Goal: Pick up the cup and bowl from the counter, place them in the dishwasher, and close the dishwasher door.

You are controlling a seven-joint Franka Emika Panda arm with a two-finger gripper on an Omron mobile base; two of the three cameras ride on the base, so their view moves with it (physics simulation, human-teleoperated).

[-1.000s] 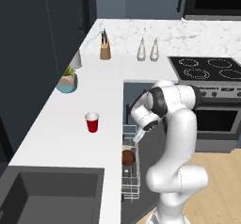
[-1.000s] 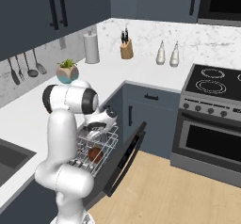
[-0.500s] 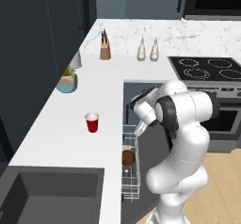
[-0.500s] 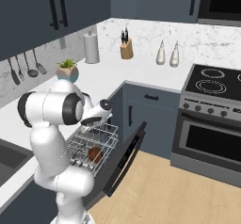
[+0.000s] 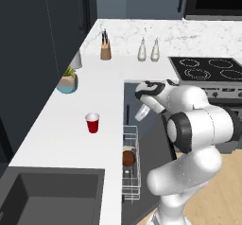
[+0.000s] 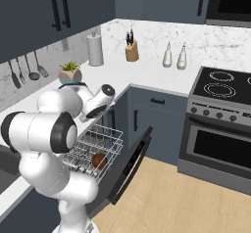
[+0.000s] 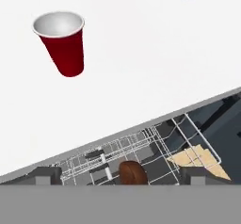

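The gripper (image 5: pixel 141 113) hangs with jaws spread wide and empty above the dishwasher's pulled-out rack (image 5: pixel 131 172), where the brown bowl (image 5: pixel 129 158) sits, while the red cup (image 5: pixel 92 123) stands upright on the counter (image 5: pixel 66 125).

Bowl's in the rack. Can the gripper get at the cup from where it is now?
Probably yes. The cup stands upright and alone on the bare counter, and the gripper is open above the rack, with nothing between them.

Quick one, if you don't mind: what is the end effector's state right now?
End effector: open and empty, above the dishwasher rack.
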